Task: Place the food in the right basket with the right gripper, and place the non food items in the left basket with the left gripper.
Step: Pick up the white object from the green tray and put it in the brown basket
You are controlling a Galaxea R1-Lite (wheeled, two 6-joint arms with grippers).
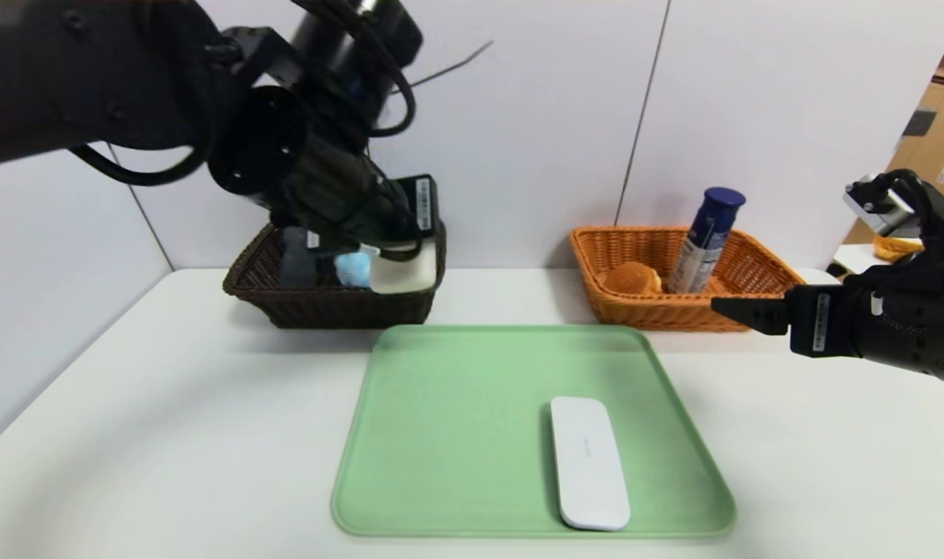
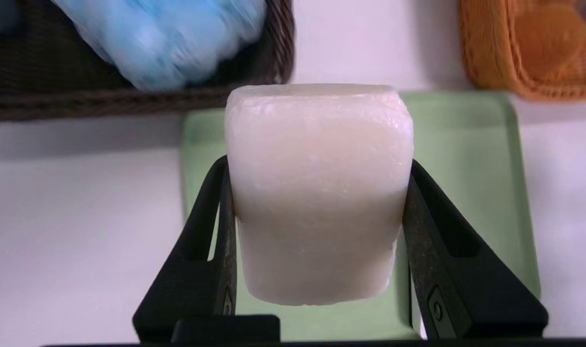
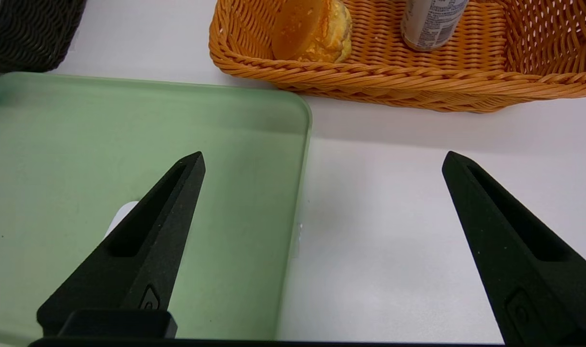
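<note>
- The left gripper (image 2: 317, 231) pinches a pale soap-like block (image 2: 317, 193) between its 2 fingers, gripping the block's upper part so that most of it stands clear for release.
- In the head view this gripper (image 1: 398, 260) hangs at the right end of the dark left basket (image 1: 286, 299), high enough to clear the rim; my guess is that the drop is close.
- That basket already holds a light blue item (image 1: 353, 269) and a dark object I cannot identify.
- The right gripper (image 3: 322, 241) waits with its fingers spread wide and nothing between them, low over the table (image 1: 169, 435) just off the right edge of the green tray (image 1: 456, 435), near the orange right basket (image 1: 759, 272).
- The orange basket holds 1 bun (image 1: 632, 278) and 1 blue-capped can (image 1: 705, 241) leaning on its back wall.
- 1 white flat device (image 1: 588, 462) is all that lies on the tray; it looks non-food, so probably the left arm's next job.
</note>
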